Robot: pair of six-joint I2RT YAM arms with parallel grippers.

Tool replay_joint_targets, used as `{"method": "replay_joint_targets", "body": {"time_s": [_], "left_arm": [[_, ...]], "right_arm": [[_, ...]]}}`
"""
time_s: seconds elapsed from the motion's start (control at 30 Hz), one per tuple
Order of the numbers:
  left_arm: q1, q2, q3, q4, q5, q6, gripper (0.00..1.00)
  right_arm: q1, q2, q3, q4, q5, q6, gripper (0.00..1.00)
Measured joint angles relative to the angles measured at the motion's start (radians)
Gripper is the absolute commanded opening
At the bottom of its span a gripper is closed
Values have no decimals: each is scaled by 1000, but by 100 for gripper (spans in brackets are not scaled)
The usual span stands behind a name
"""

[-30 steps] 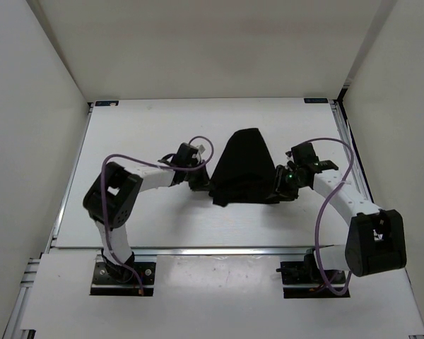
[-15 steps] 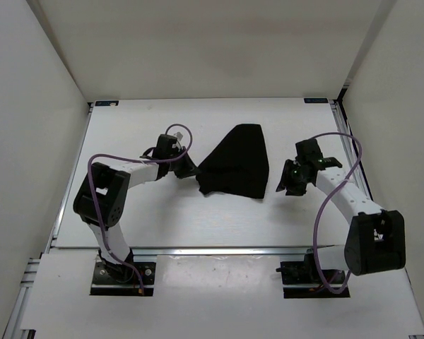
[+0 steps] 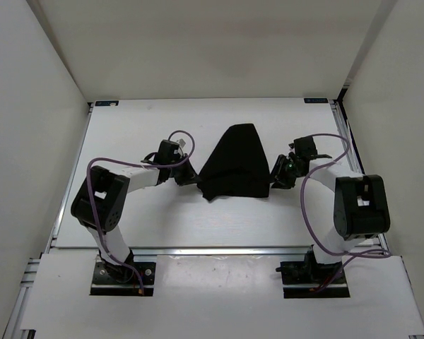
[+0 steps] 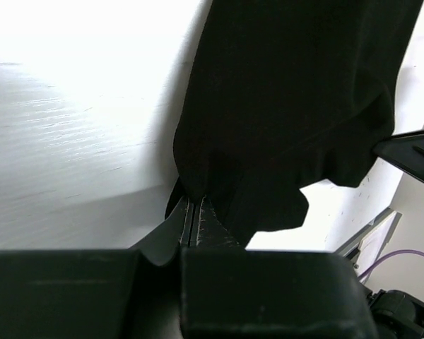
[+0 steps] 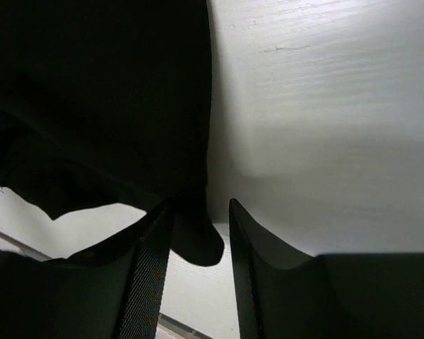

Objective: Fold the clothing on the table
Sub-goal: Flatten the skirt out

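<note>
The clothing (image 3: pixel 237 166) lies in the middle of the worktop (image 3: pixel 141 127), flat and bunched into a rough triangle: narrow at the far end, wide along the near edge. Each arm reaches in from its own side to one near corner, so the two can work the wide edge as a pair.

The left pincer (image 3: pixel 189 178) is at the near left corner. In its wrist view the jaws are pressed together with a fold of black fabric caught between them, and the cloth gathers into creases that run toward the pinch. That looks like a firm hold, good for lifting or pulling the corner.

The right pincer (image 3: pixel 275 176) is at the near right corner, low over the surface. Its jaws stand apart, and a small tongue of fabric pokes into the gap. The inner finger is touching or nearly touching the cloth, while bare white surface shows beside the outer one, so nothing is clamped there. I judge it is lined up to close on that corner.

The fold itself is not yet made. With only one corner held, a pull from the left would likely drag or skew the clothing. The right side probably needs to close on enough fabric, not just the tip, so it does not slip free.
</note>
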Motion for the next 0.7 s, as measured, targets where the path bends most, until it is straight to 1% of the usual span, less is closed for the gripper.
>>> {"method": "replay_joint_targets", "body": {"time_s": [0.03, 0.07, 0.1, 0.13, 0.17, 0.27, 0.33, 0.37, 0.4, 0.43, 0.5, 0.53, 0.6, 0.7], "left_arm": [[3, -2, -3, -2, 0, 1, 0], [4, -2, -7, -2, 0, 2, 0], [7, -2, -9, -5, 0, 2, 0], [9, -2, -11, -6, 0, 3, 0], [10, -2, -12, -8, 0, 2, 0], [23, -2, -12, -8, 5, 3, 0], [38, -2, -12, -11, 6, 10, 8], [48, -2, -12, -13, 7, 14, 22], [61, -2, -12, -15, 9, 20, 44], [73, -2, -12, -16, 11, 28, 56], [103, -2, -15, -23, 6, 35, 60], [121, -4, -19, -25, 4, 37, 61], [153, -17, -37, -31, 0, 40, 61], [185, -56, -66, -45, -8, 47, 61]], "right_arm": [[2, 16, 0, 9, -12, 2, 38], [3, 29, 0, 18, -23, 4, 29], [2, 40, 0, 26, -40, 8, 12], [2, 49, 0, 32, -53, 6, 5], [2, 57, 0, 39, -68, 14, 1], [-10, 70, 7, 40, -85, 19, 0], [-24, 69, 37, 8, -67, 9, 0], [-32, 69, 66, -23, -50, -3, 0], [-39, 69, 101, -58, -31, -15, 1], [-45, 69, 140, -92, -13, -31, 0], [-53, 69, 217, -154, 47, -63, 0], [-53, 69, 253, -190, 89, -81, 0], [-42, 61, 299, -242, 179, -109, 0], [13, 50, 355, -338, 281, -135, 0]]}}
